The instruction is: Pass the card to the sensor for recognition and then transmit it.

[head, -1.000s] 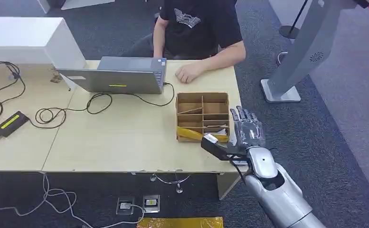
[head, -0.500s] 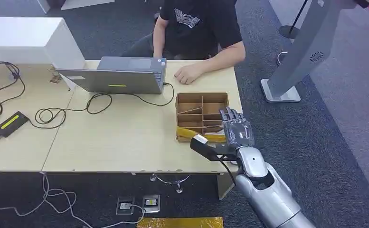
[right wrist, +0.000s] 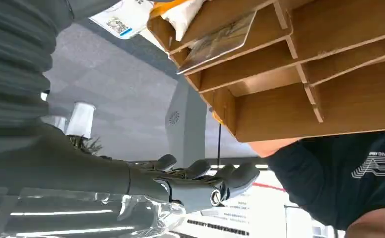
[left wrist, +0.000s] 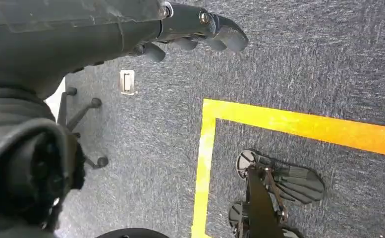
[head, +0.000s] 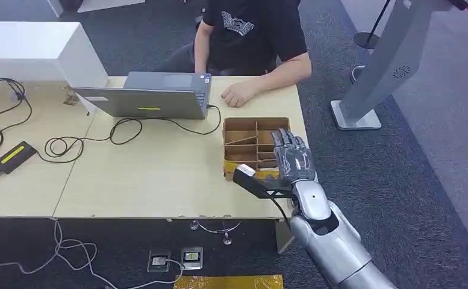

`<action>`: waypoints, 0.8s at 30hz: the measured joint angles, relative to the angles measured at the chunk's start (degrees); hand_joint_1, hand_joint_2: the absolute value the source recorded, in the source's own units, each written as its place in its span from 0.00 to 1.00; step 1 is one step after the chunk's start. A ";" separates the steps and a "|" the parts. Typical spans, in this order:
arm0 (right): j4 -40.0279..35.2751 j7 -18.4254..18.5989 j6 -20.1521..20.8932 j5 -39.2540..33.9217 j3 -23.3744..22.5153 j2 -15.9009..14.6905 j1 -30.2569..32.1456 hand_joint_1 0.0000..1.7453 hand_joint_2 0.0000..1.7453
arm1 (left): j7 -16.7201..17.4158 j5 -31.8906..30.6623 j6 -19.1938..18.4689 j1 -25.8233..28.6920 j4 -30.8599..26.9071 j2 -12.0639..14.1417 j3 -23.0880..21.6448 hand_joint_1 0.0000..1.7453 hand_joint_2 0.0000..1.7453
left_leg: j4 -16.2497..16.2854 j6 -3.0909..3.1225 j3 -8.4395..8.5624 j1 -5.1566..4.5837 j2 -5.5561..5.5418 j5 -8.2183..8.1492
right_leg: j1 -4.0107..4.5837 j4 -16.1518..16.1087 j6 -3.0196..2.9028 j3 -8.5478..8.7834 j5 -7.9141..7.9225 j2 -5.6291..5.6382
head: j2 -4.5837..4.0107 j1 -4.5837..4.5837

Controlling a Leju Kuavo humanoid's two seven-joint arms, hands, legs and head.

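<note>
A brown divided cardboard box (head: 256,123) stands at the table's right end. A flat card (right wrist: 220,42) leans in one of its compartments, next to a yellow packet (head: 271,174) at the near side. My right hand (head: 291,161) hovers above the box's near right corner, fingers spread, thumb pointing left, holding nothing. From the right wrist view the right hand (right wrist: 180,183) is apart from the box (right wrist: 329,84). A black device with a yellow-green strip (head: 13,155) lies at the table's far left. My left hand (left wrist: 195,25) hangs over the carpet, holding nothing.
A person in a black shirt (head: 249,30) sits behind the table, one hand (head: 238,92) resting on it near a grey laptop (head: 147,96). Black cables (head: 87,141) loop across the tabletop. A white box (head: 32,51) stands at the back left, a grey stand (head: 376,72) on the right.
My right hand has moved left and forward, from beside the table's right edge to above the box's near right corner. Its fingers stay spread.
</note>
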 joint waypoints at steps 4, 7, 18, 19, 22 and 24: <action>1.20 0.13 -0.44 1.09 0.00 0.41 -0.07 0.00 1.00 | 0.00 -0.09 -0.61 0.00 0.00 0.00 0.00 0.00 0.00 | 0.00 0.00 0.00 0.00 0.00 0.00 | 0.00 0.00 0.00 0.00 0.00 0.00 | 0.00 0.00; 2.16 0.57 -0.57 1.88 0.00 0.55 -0.15 0.00 1.00 | 0.00 -0.24 -0.79 -0.02 0.00 0.02 -0.02 0.00 0.00 | 0.00 0.00 0.00 0.00 0.00 0.00 | 0.00 0.00 0.00 0.00 0.00 0.00 | 0.00 0.02; 5.97 0.17 -1.64 4.24 -0.02 1.25 -0.15 0.00 1.00 | 0.00 -0.61 -1.62 -0.07 0.00 0.17 -0.04 0.00 0.00 | 0.00 0.00 0.00 0.00 0.00 0.00 | 0.00 0.00 0.00 -0.01 0.00 0.01 | 0.00 -0.02; 6.25 0.04 -1.68 4.35 -0.02 1.33 -0.16 0.00 1.00 | 0.00 -0.61 -1.62 -0.08 0.00 0.17 -0.04 0.00 0.00 | 0.00 0.00 0.00 0.00 0.00 0.00 | 0.00 0.00 0.00 0.00 0.00 0.00 | 0.00 0.02; 6.80 -0.07 -1.79 4.74 -0.04 1.35 -0.16 0.00 1.00 | -0.04 -0.61 -1.64 -0.08 0.00 0.20 -0.15 0.00 0.00 | 0.00 0.00 0.00 0.00 0.00 0.00 | 0.00 0.00 0.00 0.00 0.00 0.00 | 0.00 0.00; 7.19 -0.20 -1.77 4.96 -0.04 1.48 -0.17 0.00 1.00 | -0.09 -0.61 -1.64 -0.09 0.00 0.22 -0.31 0.00 0.00 | 0.00 0.00 0.00 0.00 0.00 0.00 | 0.00 0.00 0.00 0.00 0.00 0.01 | 0.00 0.00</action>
